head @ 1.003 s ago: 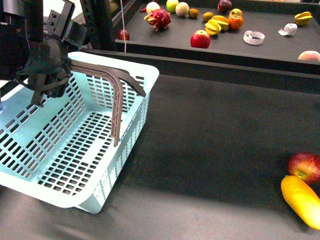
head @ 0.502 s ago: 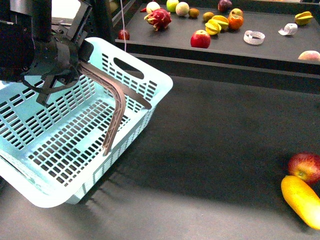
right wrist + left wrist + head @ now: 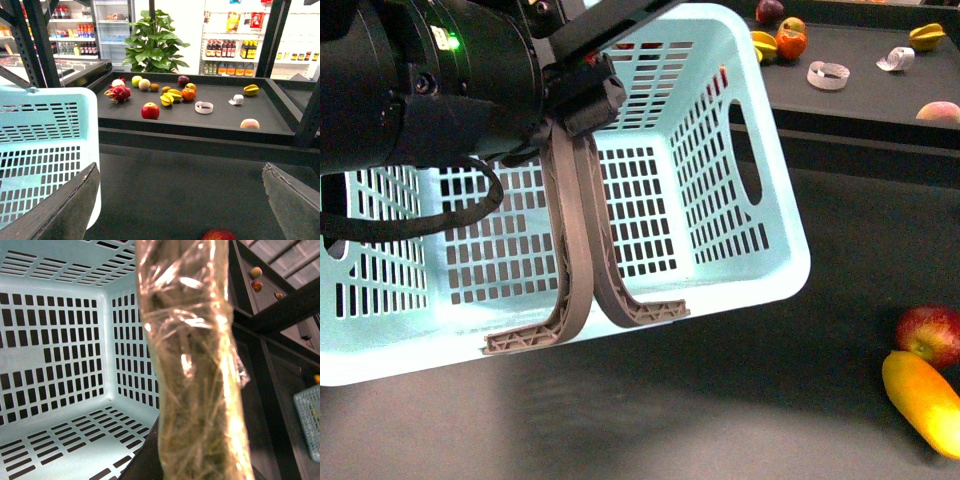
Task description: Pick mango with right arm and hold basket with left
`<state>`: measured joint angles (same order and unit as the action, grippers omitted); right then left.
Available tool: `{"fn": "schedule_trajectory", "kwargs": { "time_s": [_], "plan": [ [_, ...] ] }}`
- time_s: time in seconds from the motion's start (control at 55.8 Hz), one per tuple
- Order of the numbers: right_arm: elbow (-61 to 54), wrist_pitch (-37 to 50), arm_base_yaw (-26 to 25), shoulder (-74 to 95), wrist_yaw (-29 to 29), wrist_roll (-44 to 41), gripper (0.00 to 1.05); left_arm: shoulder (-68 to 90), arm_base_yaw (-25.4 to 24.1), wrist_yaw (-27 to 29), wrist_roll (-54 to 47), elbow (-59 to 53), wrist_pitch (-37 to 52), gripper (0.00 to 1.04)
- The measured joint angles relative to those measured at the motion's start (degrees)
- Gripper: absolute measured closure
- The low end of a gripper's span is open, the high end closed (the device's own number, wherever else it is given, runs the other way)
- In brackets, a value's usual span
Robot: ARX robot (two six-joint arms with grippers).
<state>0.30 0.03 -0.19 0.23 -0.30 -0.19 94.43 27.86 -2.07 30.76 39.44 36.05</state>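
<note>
The turquoise basket (image 3: 720, 200) hangs lifted and tipped, its open side towards the front camera. My left gripper (image 3: 582, 98), on a bulky black arm with a green light, is shut on the basket's two grey-brown handles (image 3: 576, 240) where they meet. In the left wrist view a film-wrapped handle (image 3: 195, 365) fills the middle, with the basket's slotted inside (image 3: 60, 340) behind it. The yellow-orange mango (image 3: 923, 400) lies at the table's near right, touching a red apple (image 3: 930, 333). My right gripper (image 3: 180, 200) is open and empty above the dark table. The apple (image 3: 218, 234) lies below it, and the mango is out of that view.
A raised black shelf (image 3: 220, 117) at the back holds loose fruit: a dragon fruit (image 3: 118, 93), a red apple (image 3: 149, 110), star fruit (image 3: 173, 96), an orange (image 3: 790, 42), a peach (image 3: 938, 112) and a tape roll (image 3: 828, 73). The basket wall (image 3: 45, 150) stands beside my right gripper's finger (image 3: 55, 210).
The left arm has lifted the basket, swinging it right and towards the camera. The basket now tips open-side forward. The mango and apple have not moved.
</note>
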Motion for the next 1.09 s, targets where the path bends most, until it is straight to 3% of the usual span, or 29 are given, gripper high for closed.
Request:
{"fn": "schedule_trajectory", "kwargs": {
  "time_s": [0.215, 0.448, 1.021, 1.093],
  "plan": [
    [0.00, 0.00, 0.00, 0.00, 0.00, 0.00, 0.08, -1.33, 5.29, 2.36, -5.86, -0.87, 1.33, 1.00],
    [0.00, 0.00, 0.00, 0.00, 0.00, 0.00, 0.08, 0.61, 7.91, 3.17, -5.66, -0.52, 3.87, 1.00],
    [0.02, -0.07, 0.02, 0.04, 0.13, 0.15, 0.08, 1.68, 9.42, 4.70, -4.59, 0.22, 4.83, 1.00],
    [1.81, -5.44, 0.96, 3.06, 3.67, 5.20, 0.08, 1.68, 9.42, 4.70, -4.59, 0.22, 4.83, 1.00]
  ]
}}
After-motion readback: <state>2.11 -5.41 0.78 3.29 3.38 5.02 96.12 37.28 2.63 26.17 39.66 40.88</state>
